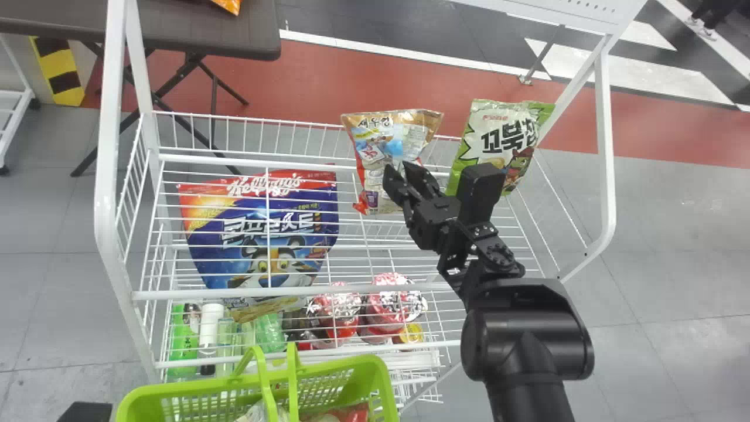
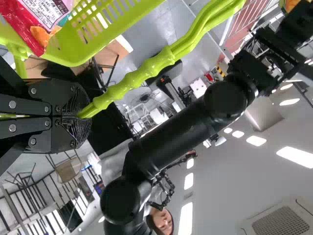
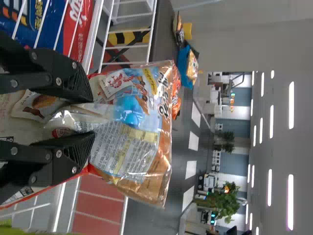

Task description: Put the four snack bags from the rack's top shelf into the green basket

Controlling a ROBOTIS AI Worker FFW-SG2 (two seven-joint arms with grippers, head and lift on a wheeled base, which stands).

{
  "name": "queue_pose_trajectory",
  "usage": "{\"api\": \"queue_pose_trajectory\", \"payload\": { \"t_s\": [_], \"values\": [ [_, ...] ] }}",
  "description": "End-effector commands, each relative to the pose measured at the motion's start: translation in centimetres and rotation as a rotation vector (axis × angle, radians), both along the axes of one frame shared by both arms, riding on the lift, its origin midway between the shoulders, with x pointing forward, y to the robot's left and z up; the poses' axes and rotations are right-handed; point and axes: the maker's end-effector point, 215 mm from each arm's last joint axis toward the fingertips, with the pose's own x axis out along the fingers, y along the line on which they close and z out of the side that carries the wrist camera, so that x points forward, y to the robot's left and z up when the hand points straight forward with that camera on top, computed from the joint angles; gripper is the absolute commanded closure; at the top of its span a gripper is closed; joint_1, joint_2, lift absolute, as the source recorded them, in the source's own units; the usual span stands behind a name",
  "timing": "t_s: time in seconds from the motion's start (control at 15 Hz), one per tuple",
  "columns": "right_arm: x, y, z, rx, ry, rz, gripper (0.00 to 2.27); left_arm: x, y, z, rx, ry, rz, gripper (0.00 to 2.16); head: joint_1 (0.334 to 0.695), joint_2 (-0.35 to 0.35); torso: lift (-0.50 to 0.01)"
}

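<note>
From my feed I make out a tan-and-red snack bag (image 1: 379, 138) with a clear, crinkled face, propped upright near the rear rail of the rack's top shelf (image 1: 345, 229). I see a green-and-white bag (image 1: 498, 138) standing tilted near that shelf's right end, well apart from the green basket (image 1: 193, 392), which sits in front with its handles raised and packs inside.

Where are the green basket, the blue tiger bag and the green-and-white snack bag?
Green basket (image 1: 193, 387): head view, on the rim.
Blue tiger bag (image 1: 283, 271): head view, on the tiger's face.
Green-and-white snack bag (image 1: 498, 126): head view, on the upper front.
</note>
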Motion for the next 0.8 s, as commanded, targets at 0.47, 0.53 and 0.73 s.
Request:
{"api": "queue_pose_trajectory", "payload": {
  "t_s": [0.47, 0.53, 0.73],
  "values": [
    [-14.5, -0.2, 4.1, 0.149, 0.196, 0.026, 2.1, 0.3, 0.0, 0.0, -0.003, -0.001, 0.008, 1.54, 0.695, -0.35, 0.0],
    [-17.4, 0.2, 2.9, 0.185, 0.309, 0.048, 2.1, 0.4, 0.0, 0.0, -0.001, -0.003, 0.01, 1.54, 0.695, -0.35, 0.0],
    [-24.5, 2.7, 0.3, 0.282, 0.587, 0.113, 2.1, 0.2, -0.1, -0.3, 0.004, 0.004, 0.018, 1.54, 0.695, -0.35, 0.0]
  ]
}}
